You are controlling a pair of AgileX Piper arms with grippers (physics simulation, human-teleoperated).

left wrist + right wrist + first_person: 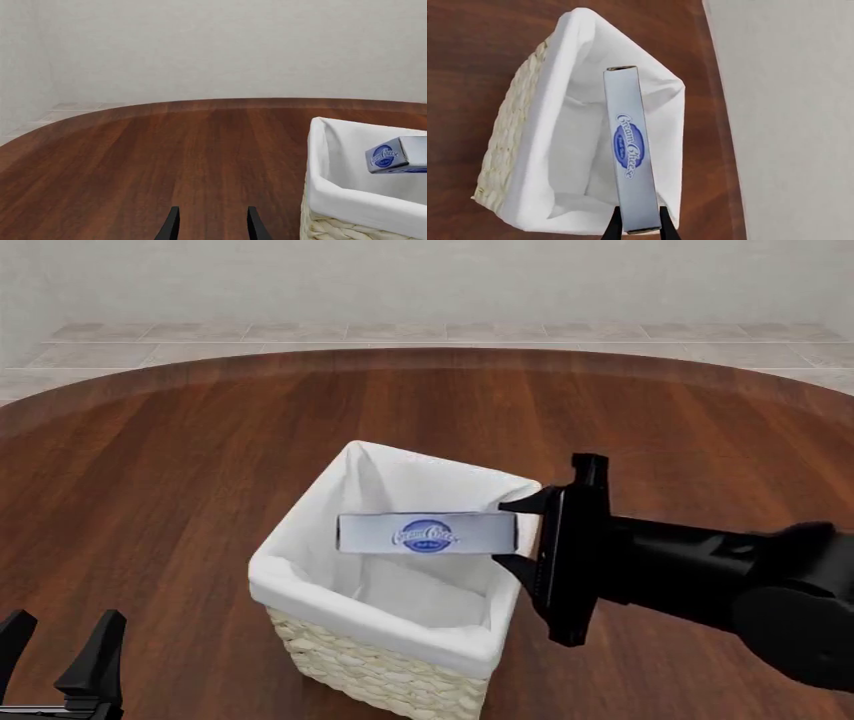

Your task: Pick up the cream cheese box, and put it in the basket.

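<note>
The cream cheese box (427,533), a slim pale carton with a blue oval logo, was clamped at one end by the right gripper (509,532) and hung level above the open basket (380,655), a square wicker weave with white cloth liner. The left gripper (60,645) stood parted, holding nothing, near the table's (200,460) near edge.

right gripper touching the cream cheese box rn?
Touching. In the right wrist view, the right gripper has a finger pressed on each side of the cream cheese box end, with no gap; the box hangs over the basket.
</note>
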